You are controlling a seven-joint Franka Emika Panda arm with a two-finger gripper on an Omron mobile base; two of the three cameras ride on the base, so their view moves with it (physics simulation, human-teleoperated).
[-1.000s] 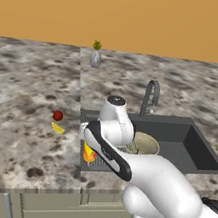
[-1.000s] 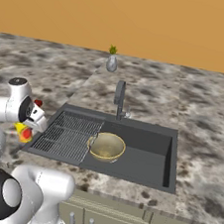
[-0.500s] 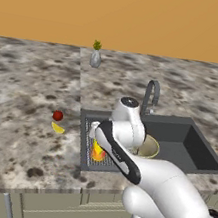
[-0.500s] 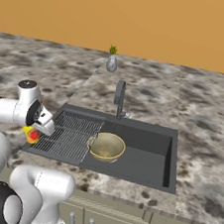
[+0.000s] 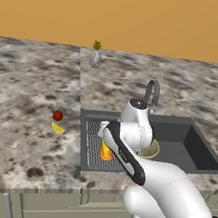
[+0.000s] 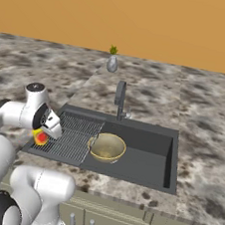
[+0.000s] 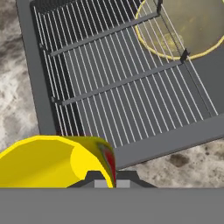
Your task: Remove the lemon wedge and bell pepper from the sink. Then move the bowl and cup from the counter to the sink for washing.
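My gripper is shut on the yellow cup, which hangs over the left part of the ribbed drainboard of the dark sink. The cup shows below my wrist in the left base view, and its rim and red mark fill the lower left of the hand view. The olive-gold bowl sits in the basin right of the grid; the bowl shows at top right in the hand view. The red bell pepper and lemon wedge lie on the counter left of the sink.
A grey arched faucet stands behind the basin. A grey vase with a green plant is at the back of the speckled counter. Cabinet fronts run below the counter edge.
My arm has carried the cup rightward from the counter's edge to above the drainboard. The bowl, pepper and lemon wedge have stayed put.
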